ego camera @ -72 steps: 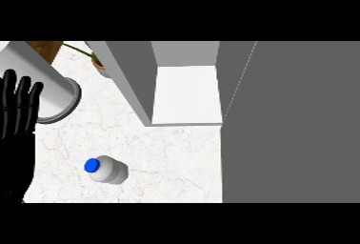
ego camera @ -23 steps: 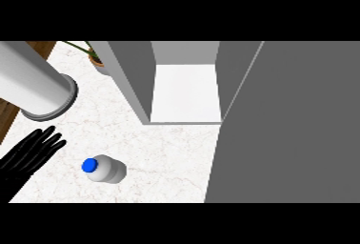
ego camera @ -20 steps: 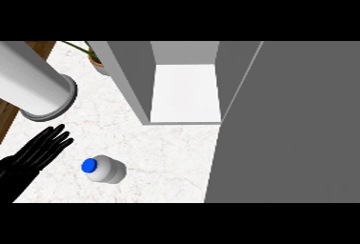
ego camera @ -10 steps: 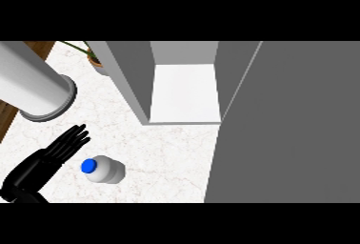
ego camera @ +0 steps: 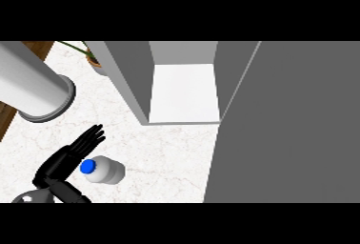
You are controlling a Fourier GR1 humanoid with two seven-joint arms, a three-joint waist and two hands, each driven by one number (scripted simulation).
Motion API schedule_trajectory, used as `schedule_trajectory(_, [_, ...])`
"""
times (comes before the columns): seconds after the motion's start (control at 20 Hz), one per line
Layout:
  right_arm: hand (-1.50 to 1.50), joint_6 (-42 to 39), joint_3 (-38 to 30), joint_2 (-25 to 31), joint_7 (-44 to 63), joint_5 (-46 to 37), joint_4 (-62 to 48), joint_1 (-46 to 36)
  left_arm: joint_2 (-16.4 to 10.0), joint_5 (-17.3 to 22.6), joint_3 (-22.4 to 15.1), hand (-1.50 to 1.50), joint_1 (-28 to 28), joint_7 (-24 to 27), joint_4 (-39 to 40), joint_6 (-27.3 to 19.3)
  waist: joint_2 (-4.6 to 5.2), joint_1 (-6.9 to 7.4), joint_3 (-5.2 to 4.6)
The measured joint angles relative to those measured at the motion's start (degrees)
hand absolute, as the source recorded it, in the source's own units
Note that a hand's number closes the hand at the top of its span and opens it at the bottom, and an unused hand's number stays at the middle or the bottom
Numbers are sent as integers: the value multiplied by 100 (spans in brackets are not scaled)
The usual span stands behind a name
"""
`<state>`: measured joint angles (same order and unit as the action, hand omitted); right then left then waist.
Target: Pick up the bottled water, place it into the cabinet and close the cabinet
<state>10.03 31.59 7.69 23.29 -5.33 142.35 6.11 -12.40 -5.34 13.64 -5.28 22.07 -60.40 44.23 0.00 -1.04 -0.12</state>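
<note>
Stretching straight and close together toward 1 o'clock, the black fingers (ego camera: 90,138) of the left hand (ego camera: 67,159) lie flat and uncurled, holding nothing. The hand's edge overlaps the 9 o'clock side of the bottled water (ego camera: 105,170); whether they touch cannot be told. A short piece of grey forearm shows at the hand's 7 o'clock.

The bottled water stands upright on the desk (ego camera: 169,157), seen from above as a squat, pale, rounded cylinder topped by a glossy blue cap (ego camera: 88,166). The desk's top is white stone with faint grey veining.

At 11 o'clock from the hand, a thick, smooth grey cylinder (ego camera: 32,83) slants across the desk and ends in a flanged ring. At 12 o'clock, near the far edge, sits a potted plant (ego camera: 97,64) with thin green leaves. A brown wooden strip (ego camera: 35,47) runs along the 9 o'clock edge of the desk.

At 1 o'clock from the bottle stands the cabinet (ego camera: 134,81), open, with flat matte grey walls and a plain white inner floor (ego camera: 184,93). Its cabinet door (ego camera: 295,124), a broad dark grey slab, fills the whole 3 o'clock side and covers that part of the desk. Bare stone lies between the bottle and the cabinet opening.
</note>
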Motion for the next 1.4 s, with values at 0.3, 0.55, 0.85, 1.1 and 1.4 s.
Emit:
schedule_trajectory(0.3, [-150, 156, -2, 67, 20, -17, -15, -113, 11, -402, -255, -150, -268, 848, 1016, -542, 3, -15, -3])
schedule_trajectory(0.55, [-150, 244, 65, 158, -35, -26, -24, -92, -14, -557, -381, -150, -574, 1452, 1804, -935, 6, -28, -4])
schedule_trajectory(0.85, [-150, 339, 157, 289, -144, -35, -27, -19, 63, -504, -427, -150, -941, 1853, 2483, -1209, 6, -44, -4])
schedule_trajectory(1.1, [-150, 384, 91, 361, -206, -17, -54, -71, 162, -427, -486, 150, -1167, 2123, 2867, -1313, 6, -24, 1])
schedule_trajectory(1.4, [-150, 441, 122, 474, -307, -7, -65, 19, 274, -416, -781, 150, -1276, 2211, 2896, -1209, -8, -4, 5])
